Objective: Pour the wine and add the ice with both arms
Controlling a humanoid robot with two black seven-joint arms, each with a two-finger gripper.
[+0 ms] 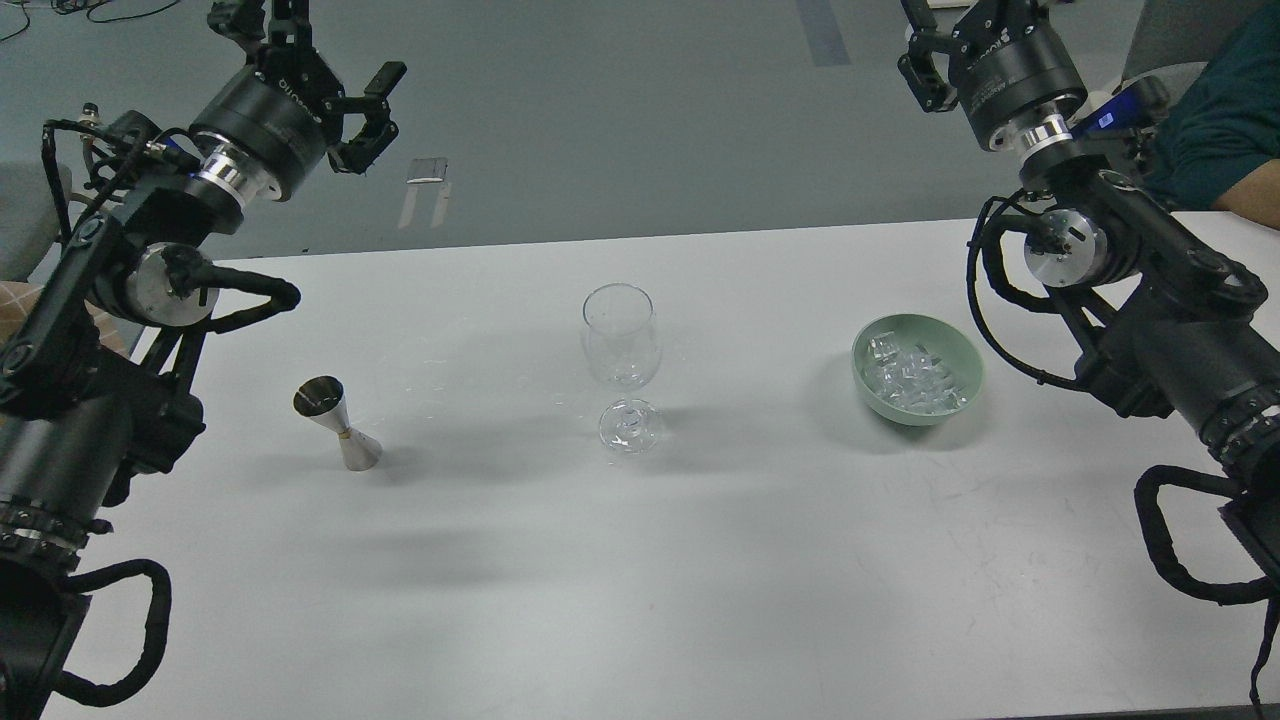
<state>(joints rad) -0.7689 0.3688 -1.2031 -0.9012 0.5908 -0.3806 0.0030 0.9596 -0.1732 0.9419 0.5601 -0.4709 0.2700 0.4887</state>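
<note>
Reaching past the top edge of the view, the right gripper (955, 25) is cut off, so how far its claw is open cannot be told. The left gripper (330, 90) hangs beyond the table's far-left corner, fingers spread wide, holding nothing. The ice (912, 378) lies heaped in a pale green bowl (966, 362) right of the middle of the white table (700, 560), below the right arm (1150, 300); single cubes are hard to separate. A clear stemmed glass (621, 350) stands upright at the middle, looking empty. A steel jigger (338, 422) stands toward the left edge, near the left arm (90, 320). A person's arm (1225, 120) shows at the far right, partly hidden.
</note>
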